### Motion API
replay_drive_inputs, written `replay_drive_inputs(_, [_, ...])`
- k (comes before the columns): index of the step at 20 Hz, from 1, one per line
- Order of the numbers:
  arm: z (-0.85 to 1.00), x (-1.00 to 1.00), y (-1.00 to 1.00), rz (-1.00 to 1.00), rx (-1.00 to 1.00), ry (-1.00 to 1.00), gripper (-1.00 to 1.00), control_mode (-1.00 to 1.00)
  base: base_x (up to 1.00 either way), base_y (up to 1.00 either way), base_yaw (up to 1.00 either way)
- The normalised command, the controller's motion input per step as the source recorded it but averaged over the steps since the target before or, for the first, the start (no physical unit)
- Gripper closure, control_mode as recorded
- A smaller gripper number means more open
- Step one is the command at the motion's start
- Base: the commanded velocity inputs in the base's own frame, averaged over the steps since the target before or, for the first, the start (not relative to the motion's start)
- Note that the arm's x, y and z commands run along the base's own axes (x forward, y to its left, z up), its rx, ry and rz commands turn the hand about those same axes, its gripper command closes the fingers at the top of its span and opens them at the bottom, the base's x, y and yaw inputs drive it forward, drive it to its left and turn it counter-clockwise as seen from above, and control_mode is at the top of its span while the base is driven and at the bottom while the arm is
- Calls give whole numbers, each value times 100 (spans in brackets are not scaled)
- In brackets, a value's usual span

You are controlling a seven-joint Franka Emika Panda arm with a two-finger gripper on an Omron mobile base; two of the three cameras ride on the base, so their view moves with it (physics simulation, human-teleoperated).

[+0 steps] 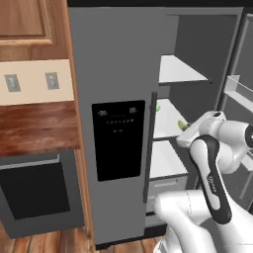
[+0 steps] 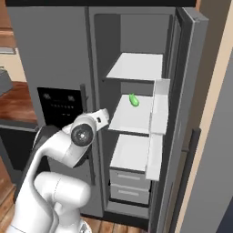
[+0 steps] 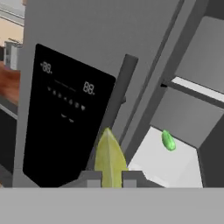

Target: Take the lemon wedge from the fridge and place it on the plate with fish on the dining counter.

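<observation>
Yellow-green and tiny, the lemon wedge (image 3: 109, 158) sits pinched between the two dark fingertips of the gripper (image 3: 110, 178), its pointed end sticking up past them. It is held just outside the fridge (image 1: 118, 74), in front of the closed door's dark handle (image 3: 118, 100) and beside the black dispenser panel (image 3: 61, 113). Such a wedge is likely light, soft and juicy, so slick: a gentle squeeze across its flat cut faces, near the thick middle, seems safest. A brighter green elongated vegetable (image 3: 168, 141) lies on the fridge's middle shelf (image 2: 132, 116).
</observation>
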Motion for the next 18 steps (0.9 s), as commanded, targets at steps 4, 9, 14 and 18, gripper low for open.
replay_drive_inputs(4, [0,0,0,0,0,0,100,100,-99,55,36])
replay_drive_inputs(9, [0,0,0,0,0,0,100,100,-74,92,54])
replay_drive_inputs(14, [0,0,0,0,0,0,100,100,-15,100,62])
replay_drive_inputs(18, [0,0,0,0,0,0,100,100,-8,93,71])
